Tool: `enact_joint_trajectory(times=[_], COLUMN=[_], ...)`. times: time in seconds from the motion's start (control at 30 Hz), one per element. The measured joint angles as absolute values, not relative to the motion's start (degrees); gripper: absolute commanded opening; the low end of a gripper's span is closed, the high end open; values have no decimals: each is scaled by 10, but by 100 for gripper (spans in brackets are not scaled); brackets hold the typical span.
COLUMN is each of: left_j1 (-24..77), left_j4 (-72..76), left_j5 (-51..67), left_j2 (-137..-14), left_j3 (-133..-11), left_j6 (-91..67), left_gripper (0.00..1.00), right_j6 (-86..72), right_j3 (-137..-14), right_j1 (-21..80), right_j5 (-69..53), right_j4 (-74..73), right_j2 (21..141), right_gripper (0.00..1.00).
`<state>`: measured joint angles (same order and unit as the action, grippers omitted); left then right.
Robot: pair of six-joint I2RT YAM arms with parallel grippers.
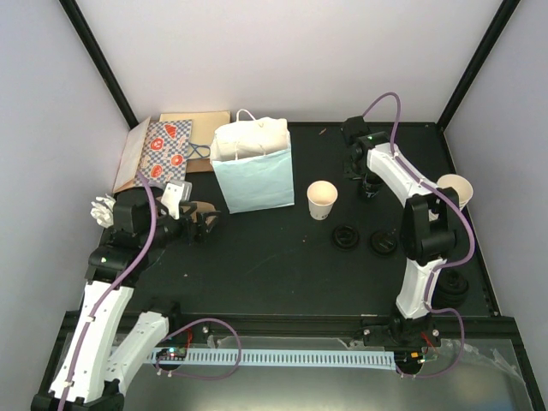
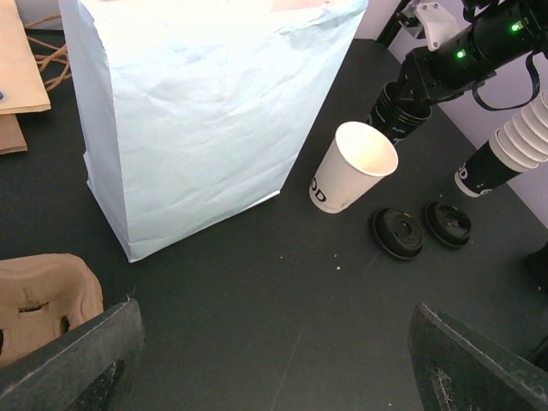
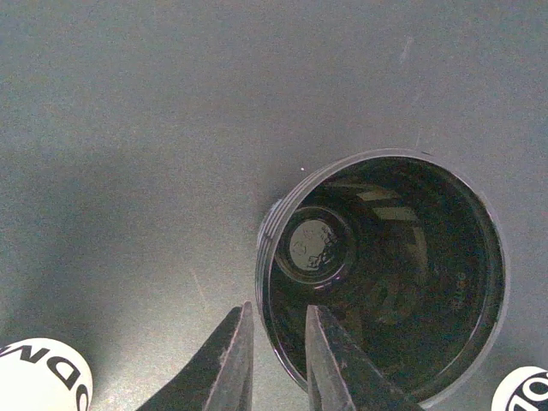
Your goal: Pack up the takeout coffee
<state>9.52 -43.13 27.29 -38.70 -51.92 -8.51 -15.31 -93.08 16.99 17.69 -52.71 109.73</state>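
Asker: Any lettering you can read?

Me: On the takeout coffee cup (image 2: 351, 167), just right of the light blue paper bag (image 2: 205, 111), there are black letters near its base, "OD", with the rest turned away. A white lettered surface (image 3: 43, 377) at the corner of my right wrist view shows "OD" and a third letter I cannot settle.

Asker: How do your arms stand?

Me: My left gripper (image 2: 274, 318) is held high in front of the bag, fingers spread wide with nothing between them. My right arm reaches out past the cup, right of the bag, wrist turned straight down. The right gripper (image 3: 279, 330) has its jaws nearly together, one finger outside and one inside the wall of a black cup (image 3: 385, 282). Whether they pinch it I cannot tell.

Asker: And the containers?

Me: A brown cardboard carrier (image 2: 38, 300) sits before the bag's left corner. A black lid (image 2: 396, 233) and a second lid (image 2: 447, 224) lie flat right of the bag, nearer me than the cup. The cup stands upright, lidless, nothing showing inside. The bag stands upright, its contents hidden.
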Motion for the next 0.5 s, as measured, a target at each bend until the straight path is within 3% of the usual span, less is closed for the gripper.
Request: enact_joint_trajectory(times=[0.5], left_j1=[95], left_j4=[-432], left_j5=[275], left_j2=[-396], left_j3=[-521], left_j6=[-85], left_gripper=[86], right_j6=[-153], right_j3=[-938], right_j1=[170], right_j5=[176], right_j4=[-527], right_j2=[1114], right_gripper=[11])
